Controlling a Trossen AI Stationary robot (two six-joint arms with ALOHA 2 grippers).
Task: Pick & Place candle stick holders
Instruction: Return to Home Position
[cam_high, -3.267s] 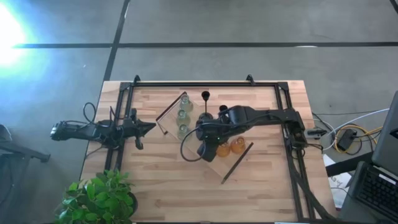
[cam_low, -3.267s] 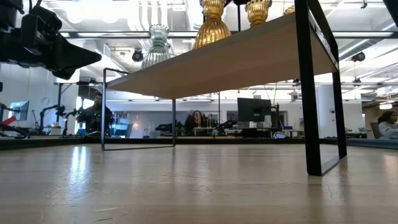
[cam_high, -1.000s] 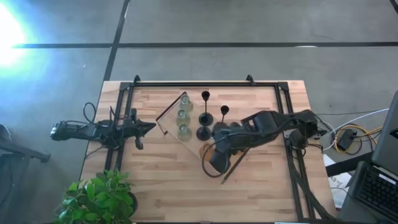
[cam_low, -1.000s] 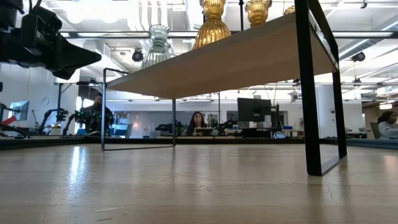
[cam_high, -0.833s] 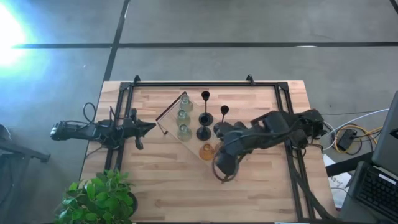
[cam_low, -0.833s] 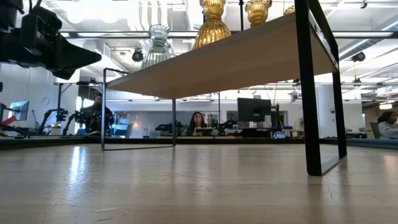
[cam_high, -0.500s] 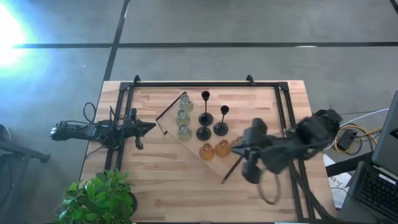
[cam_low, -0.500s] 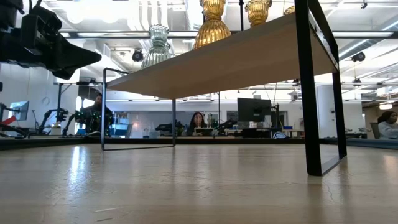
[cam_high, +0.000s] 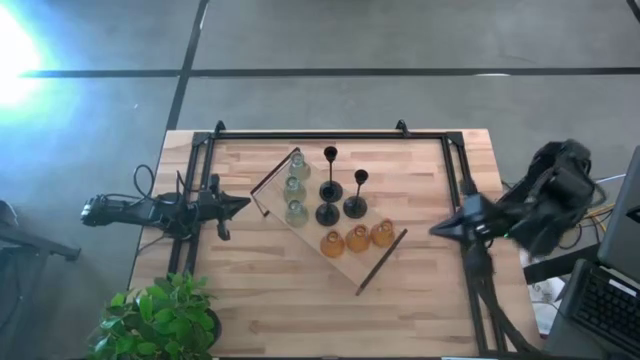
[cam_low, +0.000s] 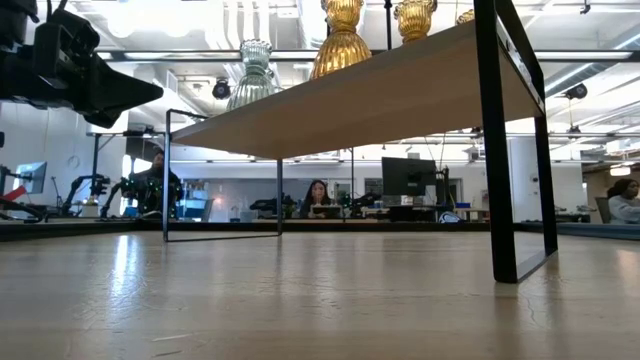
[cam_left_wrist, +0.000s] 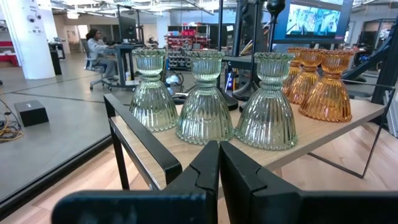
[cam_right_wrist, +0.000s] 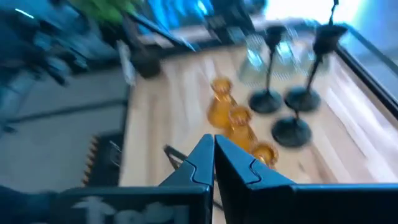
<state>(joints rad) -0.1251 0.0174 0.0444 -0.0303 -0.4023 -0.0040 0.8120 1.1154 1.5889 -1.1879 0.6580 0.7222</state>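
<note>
Nine candle stick holders stand on their bases on a raised wooden board (cam_high: 350, 268) mid-table: three pale green glass (cam_high: 293, 186), three black with thin stems (cam_high: 330, 190) and three amber (cam_high: 358, 239). My right gripper (cam_high: 435, 231) hangs shut and empty by the table's right rail, well clear of the amber row (cam_right_wrist: 236, 121). My left gripper (cam_high: 246, 203) waits shut at the table's left, pointing level at the green holders (cam_left_wrist: 205, 99). The low view shows the board (cam_low: 380, 95) from beneath, with amber (cam_low: 340, 42) and green (cam_low: 253, 75) holders on top.
The board rests on black bar handles (cam_low: 515, 150) that act as legs. A black rail frame (cam_high: 330, 135) borders the table. A potted plant (cam_high: 160, 320) sits at the near left corner. Cables and a laptop (cam_high: 605, 300) lie off the right edge. People sit in the room behind (cam_low: 318, 195).
My right gripper has swung away from above the amber holders toward the table's right edge, turning as it went. The three amber holders now all show in a row on the board. The left arm has kept still.
</note>
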